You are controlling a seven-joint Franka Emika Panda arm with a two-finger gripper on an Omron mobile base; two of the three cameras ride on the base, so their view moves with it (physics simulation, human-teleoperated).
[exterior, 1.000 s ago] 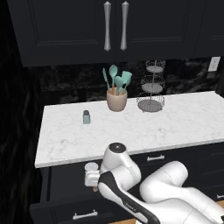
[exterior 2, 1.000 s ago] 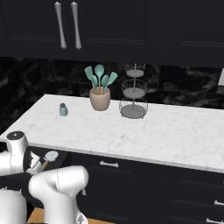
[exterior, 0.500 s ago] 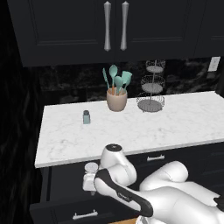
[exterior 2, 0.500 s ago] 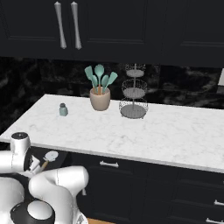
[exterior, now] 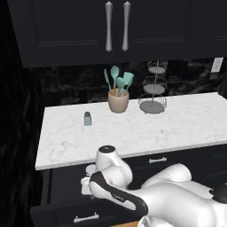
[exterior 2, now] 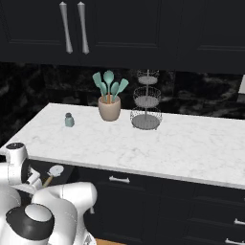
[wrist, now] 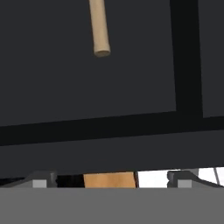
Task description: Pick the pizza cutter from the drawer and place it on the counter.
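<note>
One pizza cutter point(exterior 2: 53, 173) lies in the open drawer point(exterior: 53, 208) as I bring my arm lower over it than half a second ago. My gripper point(wrist: 109, 180) looks empty; I cannot tell its opening, so the grasp remains ahead.

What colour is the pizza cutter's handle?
Tan, like light wood. The pizza cutter shows its handle best in the hand view, against the dark drawer.

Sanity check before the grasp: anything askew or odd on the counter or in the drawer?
Nothing stands out. The pizza cutter lies in the open drawer; on the counter, the shaker, utensil crock and wire stand stand upright.
</note>
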